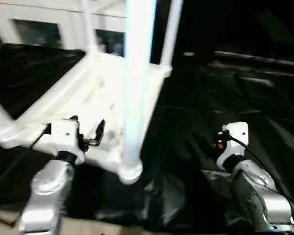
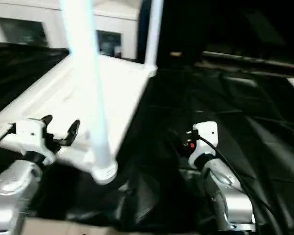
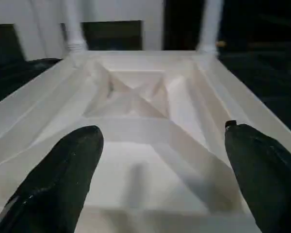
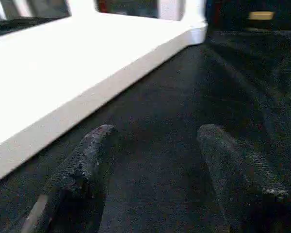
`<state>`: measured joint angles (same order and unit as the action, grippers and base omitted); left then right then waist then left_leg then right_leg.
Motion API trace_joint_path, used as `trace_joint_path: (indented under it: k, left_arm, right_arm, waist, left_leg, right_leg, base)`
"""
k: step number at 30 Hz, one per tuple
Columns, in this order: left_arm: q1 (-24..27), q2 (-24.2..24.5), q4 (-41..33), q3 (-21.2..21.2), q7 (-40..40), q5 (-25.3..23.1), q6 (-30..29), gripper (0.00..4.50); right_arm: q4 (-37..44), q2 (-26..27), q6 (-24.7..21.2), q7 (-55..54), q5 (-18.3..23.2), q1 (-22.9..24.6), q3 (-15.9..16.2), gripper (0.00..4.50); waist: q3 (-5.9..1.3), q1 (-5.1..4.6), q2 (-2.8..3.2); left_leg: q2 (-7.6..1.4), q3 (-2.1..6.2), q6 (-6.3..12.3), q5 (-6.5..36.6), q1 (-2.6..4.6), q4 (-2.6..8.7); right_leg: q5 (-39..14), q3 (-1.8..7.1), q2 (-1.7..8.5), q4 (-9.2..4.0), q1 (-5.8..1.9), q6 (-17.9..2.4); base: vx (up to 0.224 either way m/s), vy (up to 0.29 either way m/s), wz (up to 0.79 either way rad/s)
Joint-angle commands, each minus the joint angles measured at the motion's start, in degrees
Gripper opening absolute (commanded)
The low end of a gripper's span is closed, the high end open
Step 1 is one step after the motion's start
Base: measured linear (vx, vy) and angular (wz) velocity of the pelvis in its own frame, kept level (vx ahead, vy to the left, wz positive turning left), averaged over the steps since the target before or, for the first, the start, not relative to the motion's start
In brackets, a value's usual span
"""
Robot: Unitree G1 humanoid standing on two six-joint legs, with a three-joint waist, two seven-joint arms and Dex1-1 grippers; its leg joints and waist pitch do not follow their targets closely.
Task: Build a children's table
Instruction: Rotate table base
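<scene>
Left wrist view is showing the left gripper [image 3: 160, 170] standing spread nearly as wide as it goes, its two black fingers [image 3: 63, 170] straddling the ribbed underside of the table top [image 3: 136, 97] and clamping nothing; right wrist view is showing the right gripper [image 4: 150, 160] standing partly open over the black sheet [image 4: 184, 97], also holding nothing, with the table's white rim running off toward ten o'clock.

From the head camera, the table is lying upside down at about ten o'clock from the middle of the scene, with legs rising from its corners; the near leg [image 1: 137, 88] is standing in its corner socket [image 1: 130, 172], and two far legs [image 1: 170, 34] are rising at twelve o'clock; whether a fourth is seated at the near left corner I cannot tell.

As I judge it, the step in hand is checking or pressing home the near leg; to do it well, the left gripper should be closing squarely around the tube low down, just above the socket, not brushing the rim; the right gripper, sitting well apart at four o'clock, should be steadying the rim so the top is not sliding on the sheet; pushing off-axis risks tilting the leg out.
</scene>
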<state>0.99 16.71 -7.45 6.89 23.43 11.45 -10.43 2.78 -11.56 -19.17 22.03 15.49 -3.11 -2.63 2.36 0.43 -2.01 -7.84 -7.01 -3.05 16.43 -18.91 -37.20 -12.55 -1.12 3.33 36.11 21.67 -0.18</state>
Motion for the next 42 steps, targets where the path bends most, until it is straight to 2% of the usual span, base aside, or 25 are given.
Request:
trace_joint_path:
  k: [1,3,5,6,7,8,9,10,12,14,15,17,20,21,25,27,29,34,35,36,37,38,39,40,42]
  left_arm:
    - [0.02,3.45,0.69,-0.84,9.58,3.81,-1.54,4.47]
    - [-0.18,5.30,1.11,-1.37,12.53,4.14,-1.31,4.47]
    - [-1.24,8.99,2.24,-2.47,17.29,3.93,-1.41,4.47]
    - [-2.57,13.21,3.00,-3.91,22.82,4.05,-2.77,4.47]
    - [-3.43,15.82,3.46,-5.30,26.12,3.55,-3.07,4.47]
    - [-4.23,18.05,3.91,-6.58,28.97,3.08,-3.26,4.47]
    - [-5.19,20.12,4.75,-8.38,31.54,1.63,-2.61,4.47]
    - [-6.59,22.09,6.17,-10.41,33.88,-0.33,-1.22,4.47]
    - [-7.24,22.91,6.84,-11.29,34.85,-1.18,-0.58,4.47]
    - [-13.40,24.41,13.03,-15.48,39.40,-5.96,3.67,4.47]
    - [-15.34,24.52,15.20,-16.59,40.79,-7.24,5.51,4.47]
    - [-19.97,24.50,20.01,-19.18,44.96,-7.93,8.36,4.47]
    - [-24.95,23.65,27.14,-21.75,46.93,-10.36,13.76,4.29]
    - [-25.95,23.34,28.67,-22.21,47.37,-10.83,14.68,4.29]
    - [-31.60,22.16,36.78,-25.20,50.61,-13.41,17.68,3.91]
    - [-33.70,21.52,40.17,-25.92,51.82,-14.23,18.94,3.83]
    - [-36.37,20.76,44.56,-26.77,53.41,-15.09,20.63,3.56]
    - [-40.00,19.60,49.80,-27.41,58.69,-13.83,21.39,3.24]
    - [-40.18,19.53,49.88,-27.50,59.76,-13.48,21.12,3.15]
    - [-40.24,19.50,50.01,-27.52,59.98,-13.44,21.16,3.15]
    - [-40.50,19.29,50.56,-27.75,61.63,-13.12,21.30,3.05]
    - [-40.50,19.22,50.63,-27.85,62.22,-13.01,21.33,3.00]
    - [-40.61,19.13,50.98,-27.91,62.52,-13.09,21.53,2.92]
    - [-40.80,19.00,51.57,-28.09,63.12,-13.28,21.82,2.81]
    - [-41.11,18.74,52.57,-28.13,63.65,-13.40,22.29,2.72]
  right_arm:
    - [-1.82,-1.51,1.13,1.81,0.62,-1.93,-0.73,2.99]
    - [-2.36,-2.08,0.80,2.84,0.92,-2.43,-0.70,2.99]
    - [-3.44,-3.85,0.82,5.72,0.89,-3.41,0.09,2.99]
    - [-4.63,-6.48,1.74,9.84,0.24,-4.35,1.58,2.99]
    - [-5.23,-8.36,2.74,12.86,-0.35,-4.77,2.76,2.99]
    - [-5.75,-9.94,3.52,15.50,-0.79,-5.16,3.77,2.99]
    - [-5.81,-11.49,3.95,18.18,-0.96,-5.38,4.69,2.99]
    - [-5.90,-13.03,4.55,21.02,-1.28,-5.66,5.66,2.99]
    - [-5.95,-13.67,4.81,22.22,-1.41,-5.79,6.05,2.99]
    - [-5.50,-17.27,5.75,29.39,-1.75,-6.08,9.05,2.99]
    - [-5.18,-18.13,5.89,31.20,-1.81,-6.12,9.93,2.99]
    - [-4.87,-19.98,6.97,34.60,-1.95,-6.37,11.90,2.99]
    - [-5.33,-20.81,7.90,36.60,-2.46,-7.00,13.37,2.99]
    - [-5.49,-20.92,8.18,36.73,-2.78,-7.15,13.61,2.99]
    - [-6.63,-21.41,9.29,38.31,-3.69,-8.00,14.36,2.99]
    - [-6.98,-21.57,9.73,38.93,-3.91,-8.23,14.63,2.99]
    - [-7.41,-21.56,10.21,39.30,-4.06,-8.53,14.88,2.99]
    - [-7.42,-21.36,10.91,39.87,-4.43,-8.72,15.76,2.99]
    - [-7.17,-21.35,10.90,39.98,-4.49,-8.67,15.96,2.99]
    - [-7.13,-21.34,10.90,40.01,-4.49,-8.66,15.99,2.99]
    - [-6.95,-21.24,11.06,40.02,-4.60,-8.63,16.11,2.99]
    - [-6.94,-21.18,11.19,39.95,-4.66,-8.62,16.11,2.99]
    - [-6.98,-21.15,11.30,39.89,-4.70,-8.61,16.10,2.99]
    - [-6.94,-21.10,11.47,39.68,-4.81,-8.52,16.09,2.99]
    - [-6.83,-21.04,11.75,39.27,-5.07,-8.04,16.06,2.99]
  waist:
    - [-1.48,0.26,0.51]
    - [-1.55,0.31,0.82]
    - [-1.60,0.40,0.86]
    - [-1.61,0.44,0.68]
    - [-1.80,0.59,0.92]
    - [-1.71,0.91,0.91]
    - [-1.70,0.82,0.90]
    - [-1.72,1.01,0.69]
    - [-2.03,1.27,0.81]
    - [-2.25,1.48,0.72]
    - [-2.46,1.68,1.12]
    - [-2.66,1.72,0.95]
    - [-2.49,1.80,1.28]
    - [-2.47,1.69,1.17]
    - [-2.64,1.64,1.47]
    - [-2.65,1.71,1.45]
    - [-2.59,1.88,1.85]
    - [-2.67,2.13,2.16]
    - [-2.70,2.38,3.58]
    - [-2.72,2.16,2.88]
    - [-2.74,2.29,3.40]
    - [-2.73,2.23,3.06]
    - [-2.73,2.23,3.06]
    - [-2.77,2.38,3.80]
    - [-2.74,2.56,3.78]
  left_leg:
    - [-4.25,0.80,1.30,12.42,0.29,6.31]
    - [-4.26,0.54,0.97,10.00,-0.26,6.51]
    - [-4.24,0.30,1.19,9.42,-0.29,6.54]
    - [-4.14,0.23,1.33,9.76,-0.34,6.58]
    - [-4.10,0.02,1.42,9.52,-0.09,6.50]
    - [-4.22,0.03,1.76,8.66,-0.22,6.58]
    - [-4.28,-0.21,1.91,8.12,-0.19,6.55]
    - [-4.36,-0.20,2.42,7.34,-0.34,6.55]
    - [-4.46,-0.42,3.10,3.44,-0.35,6.30]
    - [-4.49,-0.58,3.86,1.15,-0.41,6.20]
    - [-4.36,-0.85,4.34,0.44,0.08,5.98]
    - [-4.41,-1.00,5.06,-1.53,-0.34,5.84]
    - [-4.54,-0.94,4.36,0.84,-0.42,6.01]
    - [-4.51,-1.05,3.77,2.62,-0.33,6.06]
    - [-4.70,-1.00,1.97,3.56,-0.28,6.10]
    - [-4.76,-1.01,2.09,2.99,-0.36,6.10]
    - [-4.68,-1.06,2.19,2.84,-0.42,6.04]
    - [-4.90,-1.12,1.37,3.81,-0.46,6.14]
    - [-4.90,-1.03,1.13,3.90,-0.35,6.05]
    - [-4.92,-1.23,1.33,3.84,-0.43,6.06]
    - [-4.87,-1.14,1.41,3.29,-0.54,6.03]
    - [-4.87,-1.29,1.75,2.74,-0.67,5.93]
    - [-4.87,-1.29,1.75,2.74,-0.67,5.93]
    - [-4.89,-1.46,2.01,2.57,-0.53,5.83]
    - [-5.04,-1.61,2.02,2.87,-0.59,5.82]
  right_leg:
    - [-14.64,2.60,4.28,-4.65,-1.43,-13.52]
    - [-12.67,2.64,4.17,-4.46,-1.57,-12.42]
    - [-12.16,2.73,4.21,-4.48,-1.52,-12.12]
    - [-12.88,2.68,4.18,-4.55,-1.55,-11.92]
    - [-12.88,2.72,4.06,-4.37,-1.29,-11.68]
    - [-12.28,2.59,4.13,-4.38,-1.42,-11.66]
    - [-11.36,2.68,4.13,-4.30,-1.26,-12.05]
    - [-10.67,2.64,4.24,-4.36,-1.53,-12.24]
    - [-6.00,2.65,4.42,-3.80,-1.67,-13.24]
    - [-2.66,2.52,4.34,-3.61,-1.80,-14.25]
    - [-0.45,2.39,4.12,-3.44,-1.48,-14.99]
    - [4.26,2.38,4.28,-3.00,-1.93,-16.40]
    - [2.04,2.37,4.51,-3.21,-2.00,-17.13]
    - [-0.06,2.40,4.44,-3.55,-2.01,-16.88]
    - [-1.00,2.47,4.68,-3.48,-2.22,-17.25]
    - [-0.14,2.51,4.71,-3.45,-2.28,-17.54]
    - [0.17,2.50,4.71,-3.50,-2.27,-17.95]
    - [0.14,2.47,4.79,-3.45,-2.50,-18.55]
    - [0.49,2.49,4.94,-3.26,-2.43,-18.88]
    - [1.02,2.45,4.77,-3.47,-2.51,-18.90]
    - [1.93,2.45,4.75,-3.29,-2.66,-19.23]
    - [2.60,2.49,4.72,-3.26,-2.75,-19.40]
    - [2.60,2.49,4.72,-3.26,-2.75,-19.40]
    - [2.53,2.43,4.71,-3.41,-2.58,-19.67]
    - [2.13,2.44,4.77,-3.37,-2.63,-19.89]
  base:
    - [-0.061,-0.014,0.12]
    - [-0.028,-0.008,0.05]
    - [0.000,0.000,0.00]
    - [0.000,0.000,0.00]
    - [0.000,0.000,0.00]
    - [0.000,0.000,0.00]
    - [0.000,0.000,0.00]
    - [0.000,0.000,0.00]
    - [0.000,0.000,0.00]
    - [0.000,0.000,0.00]
    - [0.000,0.000,0.00]
    - [0.000,0.000,0.00]
    - [0.000,0.000,0.00]
    - [0.000,0.000,0.00]
    - [0.000,0.000,0.00]
    - [0.000,0.000,0.00]
    - [0.000,0.000,0.00]
    - [0.000,0.000,0.00]
    - [0.000,0.000,0.00]
    - [0.000,0.000,0.00]
    - [0.000,0.000,0.00]
    - [0.000,0.000,0.00]
    - [0.000,0.000,0.00]
    - [0.000,0.000,0.00]
    - [0.000,0.000,0.00]
